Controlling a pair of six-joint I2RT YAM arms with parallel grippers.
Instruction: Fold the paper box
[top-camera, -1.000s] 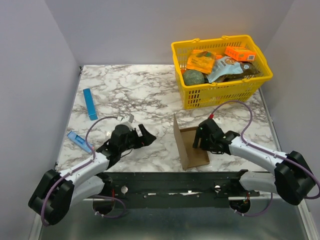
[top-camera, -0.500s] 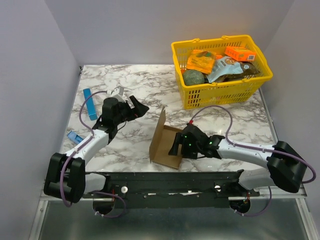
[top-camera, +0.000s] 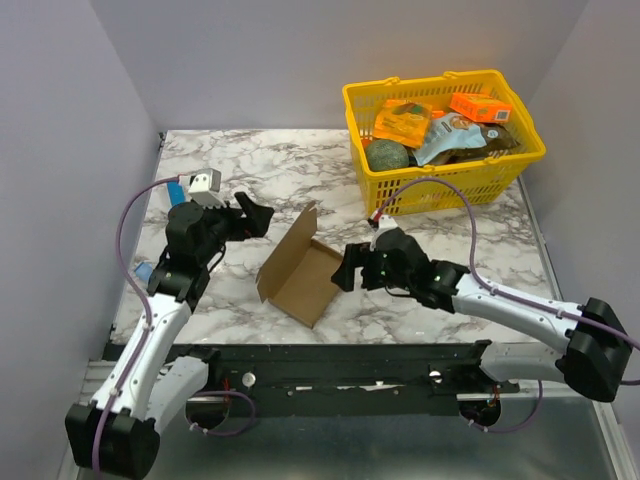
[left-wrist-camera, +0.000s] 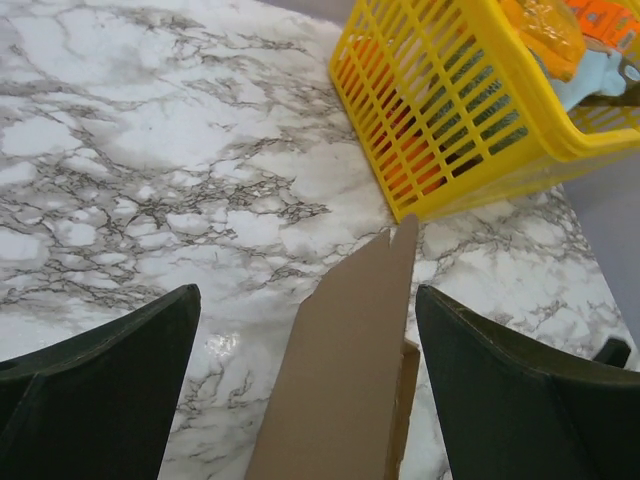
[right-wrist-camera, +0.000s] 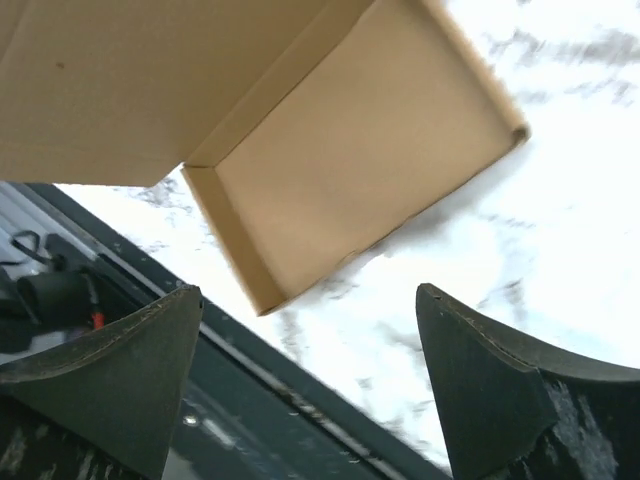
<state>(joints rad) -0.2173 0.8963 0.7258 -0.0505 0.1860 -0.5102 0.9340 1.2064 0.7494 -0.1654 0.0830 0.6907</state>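
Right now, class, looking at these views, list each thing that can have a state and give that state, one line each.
paper box: partly folded, open, one large flap standing up, held by neither gripper.
left gripper: open, empty.
right gripper: open, empty.
yellow basket: upright, filled with packets.

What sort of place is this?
Likely a robot test bench: two black-and-white arms bolted to a marble-patterned table, plain grey walls, a yellow plastic basket of groceries and a brown cardboard box.
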